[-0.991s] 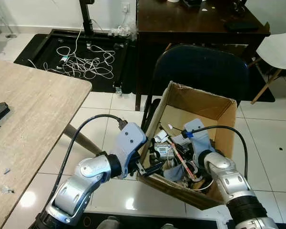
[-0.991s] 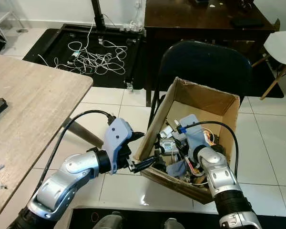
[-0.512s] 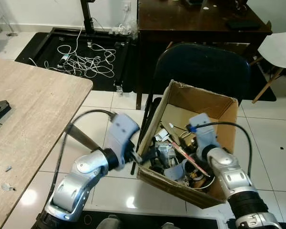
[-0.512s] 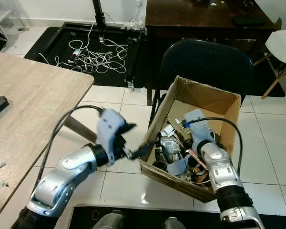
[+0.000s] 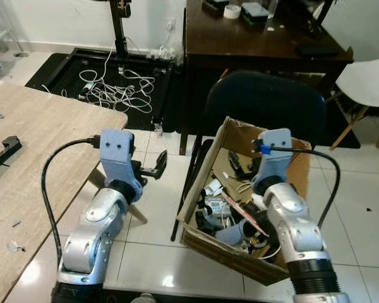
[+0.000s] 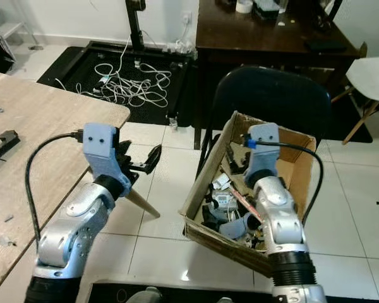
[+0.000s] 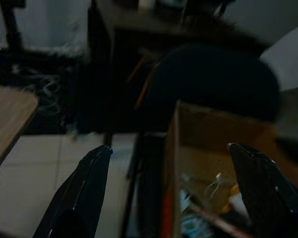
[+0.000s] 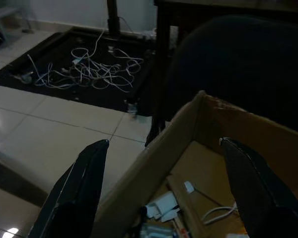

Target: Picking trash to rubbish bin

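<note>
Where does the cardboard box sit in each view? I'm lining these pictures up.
Left eye view: cardboard box lower right of centre, beside the right arm.
Right eye view: box low, right of centre.
Left wrist view: box between the open left claw's fingers.
Right wrist view: box between the open right claw's fingers.
Shared landmark: dark chair just behind it.
</note>
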You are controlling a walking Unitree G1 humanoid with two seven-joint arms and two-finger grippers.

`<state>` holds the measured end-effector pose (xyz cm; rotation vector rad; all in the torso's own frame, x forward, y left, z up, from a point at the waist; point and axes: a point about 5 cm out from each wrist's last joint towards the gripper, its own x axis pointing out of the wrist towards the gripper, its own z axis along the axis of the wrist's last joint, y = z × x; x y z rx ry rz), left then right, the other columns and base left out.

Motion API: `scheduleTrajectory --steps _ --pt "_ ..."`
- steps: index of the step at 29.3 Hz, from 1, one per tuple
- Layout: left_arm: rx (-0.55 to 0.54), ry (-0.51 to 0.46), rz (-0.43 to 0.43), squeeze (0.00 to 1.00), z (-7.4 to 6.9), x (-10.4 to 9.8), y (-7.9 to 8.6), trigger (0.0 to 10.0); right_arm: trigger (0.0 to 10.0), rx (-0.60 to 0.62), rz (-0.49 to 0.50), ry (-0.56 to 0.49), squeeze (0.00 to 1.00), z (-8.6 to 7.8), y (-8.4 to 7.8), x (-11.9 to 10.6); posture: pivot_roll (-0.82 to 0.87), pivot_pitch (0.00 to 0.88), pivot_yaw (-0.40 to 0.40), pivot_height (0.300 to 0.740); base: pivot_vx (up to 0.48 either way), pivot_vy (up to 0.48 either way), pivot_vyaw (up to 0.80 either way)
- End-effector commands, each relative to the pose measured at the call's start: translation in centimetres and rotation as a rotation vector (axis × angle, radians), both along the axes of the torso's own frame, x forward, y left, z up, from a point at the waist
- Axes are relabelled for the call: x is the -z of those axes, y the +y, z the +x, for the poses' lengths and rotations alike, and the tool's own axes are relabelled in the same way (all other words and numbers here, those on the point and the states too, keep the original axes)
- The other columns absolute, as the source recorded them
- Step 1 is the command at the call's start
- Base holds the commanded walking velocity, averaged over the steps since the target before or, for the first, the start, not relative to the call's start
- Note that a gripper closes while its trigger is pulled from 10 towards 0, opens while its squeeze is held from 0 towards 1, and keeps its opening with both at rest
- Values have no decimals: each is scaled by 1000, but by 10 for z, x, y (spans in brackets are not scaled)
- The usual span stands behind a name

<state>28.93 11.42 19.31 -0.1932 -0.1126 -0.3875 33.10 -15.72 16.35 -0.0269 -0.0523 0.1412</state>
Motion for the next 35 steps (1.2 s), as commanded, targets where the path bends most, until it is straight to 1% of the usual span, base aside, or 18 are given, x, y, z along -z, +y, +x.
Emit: scheduleTrajectory --steps 1,3,5,10,17,35 --pt "-18 12 -36 0 -3 2 -1 10000 10000 13 18 1 0 -5 -2 1 175 59 -8 740 0 0 0" --pt "-37 22 -44 0 -3 3 1 10000 10000 10 22 2 0 -5 -1 1 178 56 -10 740 0 0 0" --pt "-60 34 -41 0 -2 5 5 10000 10000 -7 26 3 0 -5 3 0 179 53 -9 740 0 0 0" --pt "-49 40 -29 0 -3 7 6 10000 10000 -23 26 8 0 -6 8 2 178 44 -1 740 -217 0 0" --pt "-28 38 -33 0 -5 5 3 10000 10000 -51 30 11 0 -9 12 4 179 39 5 740 -349 0 0" --pt "2 43 -10 0 -7 4 1 10000 10000 -55 40 26 0 -14 15 8 179 37 20 740 -369 0 0"
